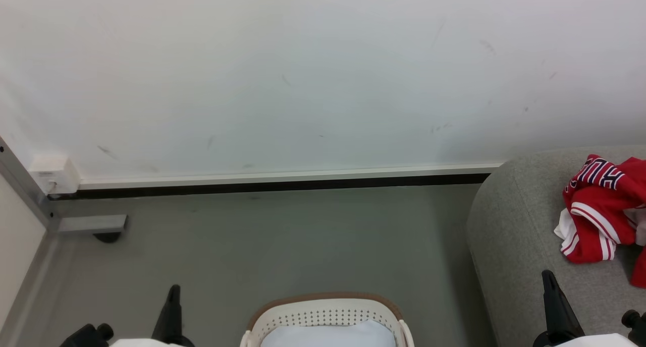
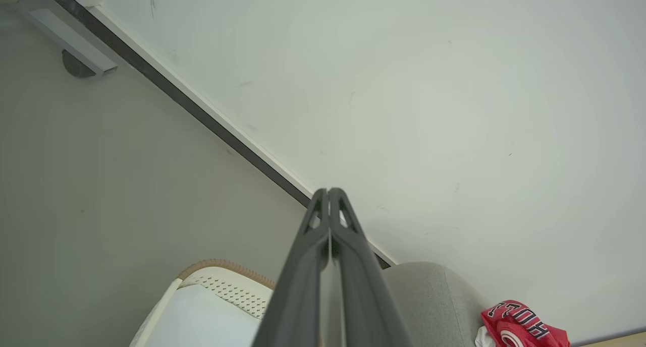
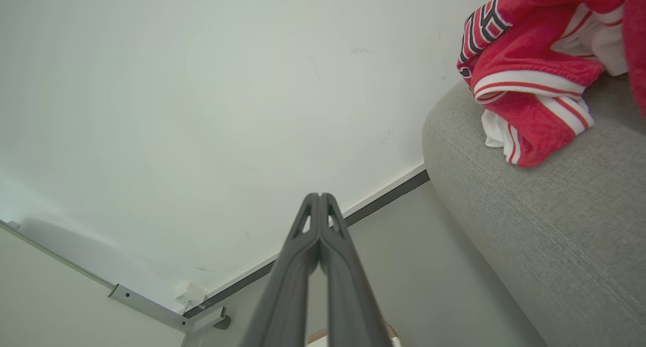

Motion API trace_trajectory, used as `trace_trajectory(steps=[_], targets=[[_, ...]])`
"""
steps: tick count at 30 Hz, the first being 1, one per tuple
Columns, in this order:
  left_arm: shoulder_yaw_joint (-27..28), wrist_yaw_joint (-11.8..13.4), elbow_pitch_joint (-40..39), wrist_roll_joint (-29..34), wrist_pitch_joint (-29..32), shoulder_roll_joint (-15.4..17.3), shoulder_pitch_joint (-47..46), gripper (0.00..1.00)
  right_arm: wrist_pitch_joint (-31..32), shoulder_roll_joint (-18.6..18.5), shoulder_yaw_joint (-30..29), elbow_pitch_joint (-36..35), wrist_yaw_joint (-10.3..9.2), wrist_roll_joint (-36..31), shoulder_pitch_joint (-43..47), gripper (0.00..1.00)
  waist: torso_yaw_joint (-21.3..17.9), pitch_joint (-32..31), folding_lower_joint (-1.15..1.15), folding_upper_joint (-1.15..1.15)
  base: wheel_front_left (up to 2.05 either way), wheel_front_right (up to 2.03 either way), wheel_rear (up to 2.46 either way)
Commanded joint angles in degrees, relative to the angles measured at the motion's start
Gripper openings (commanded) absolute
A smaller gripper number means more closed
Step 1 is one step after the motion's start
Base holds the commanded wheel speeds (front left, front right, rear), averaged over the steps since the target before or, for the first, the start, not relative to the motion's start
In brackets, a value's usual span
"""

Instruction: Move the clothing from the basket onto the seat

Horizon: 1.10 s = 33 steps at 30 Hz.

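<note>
The left tool and right tool were closed, empty. The clothing lay on the seat, ahead-right of the nearer right tool; the basket appeared to hold a white cloth.

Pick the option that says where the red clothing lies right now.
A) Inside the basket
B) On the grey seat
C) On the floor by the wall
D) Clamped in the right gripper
B: the red clothing lies bunched on the grey seat. The visible part of the basket shows no red, and the right gripper is shut with nothing in it.
</note>
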Motion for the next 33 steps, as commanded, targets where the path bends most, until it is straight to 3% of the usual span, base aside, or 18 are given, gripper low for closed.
trace_trajectory(steps=[1, 33], targets=[[0.43, -0.27, -0.89, -1.94, 0.43, 0.34, -1.46, 0.0, 0.47, 0.07, -0.57, -0.86, -0.04, 1.98, -1.88, 0.0, 0.03, 0.04, 0.0, 0.0, 0.0, 0.0, 0.0], [2.66, -1.18, -2.61, -22.1, 6.0, 0.49, -2.36, 0.0, 5.97, 0.6, -4.66, -1.0, -0.07, 21.71, -2.96, 0.0, 0.71, 0.93, 0.0, 0.0, 0.0, 0.0, 0.0]])
